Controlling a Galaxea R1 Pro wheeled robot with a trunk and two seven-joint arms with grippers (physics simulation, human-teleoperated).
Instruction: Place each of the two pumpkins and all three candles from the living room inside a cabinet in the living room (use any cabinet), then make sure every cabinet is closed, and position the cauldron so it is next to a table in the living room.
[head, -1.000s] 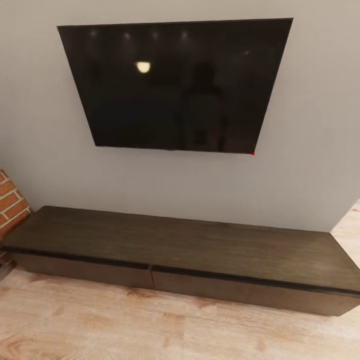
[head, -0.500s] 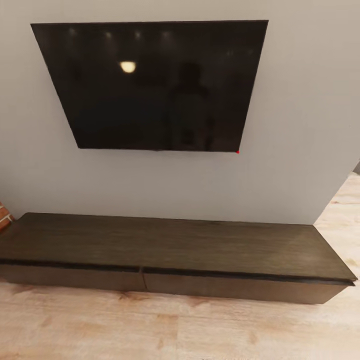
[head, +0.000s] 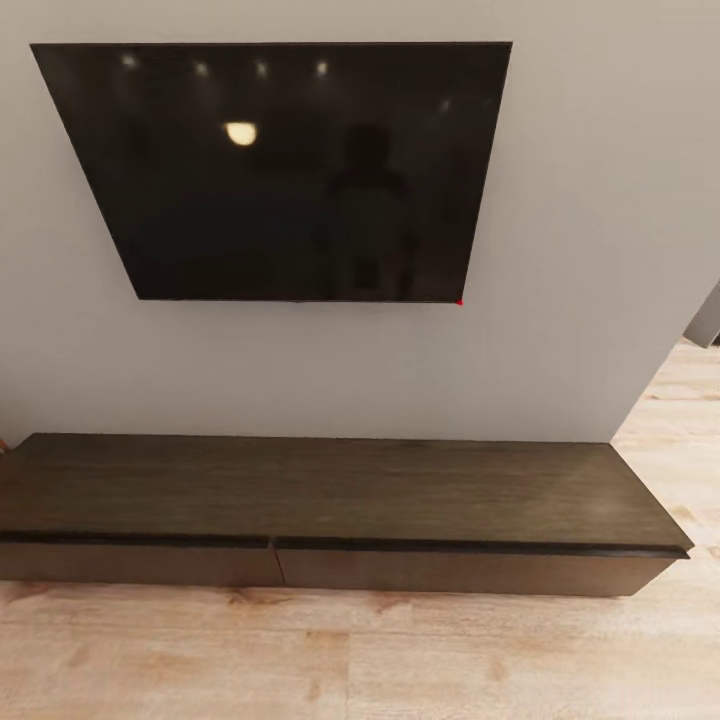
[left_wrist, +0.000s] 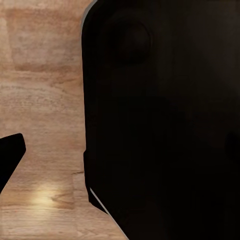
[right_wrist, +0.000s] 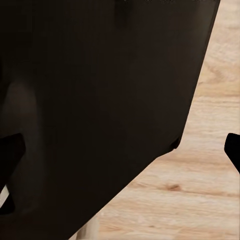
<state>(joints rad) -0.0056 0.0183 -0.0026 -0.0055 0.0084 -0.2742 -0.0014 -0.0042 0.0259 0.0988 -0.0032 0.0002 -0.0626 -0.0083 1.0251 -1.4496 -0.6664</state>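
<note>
From our head camera we face the cabinet, the long low dark-brown wooden unit standing on the pale wooden floor against a grey wall. Its flat top is bare wood from end to end. Two plain front panels meet at a thin vertical seam a little left of the middle; the left panel and the right panel both sit flush under the dark edge of the top, so the unit is shut and we cannot tell what, if anything, lies inside it. Above the cabinet a large black television hangs on the wall, well apart from the cabinet top, its glossy screen carrying dim reflections of ceiling lights and a small red dot at its lower right corner. At the right end of the cabinet the wall stops and the floor runs on into an opening beyond.

In our left wrist view a big dark body sits close before the lens, with wooden floor beside it and one dark tip at the picture's edge; we cannot tell whether the left pincer is apart or together. In our right wrist view another dark mass covers most of the picture over wooden floor, with dark tips at both edges; there too we cannot tell how the right pincer stands.
</note>
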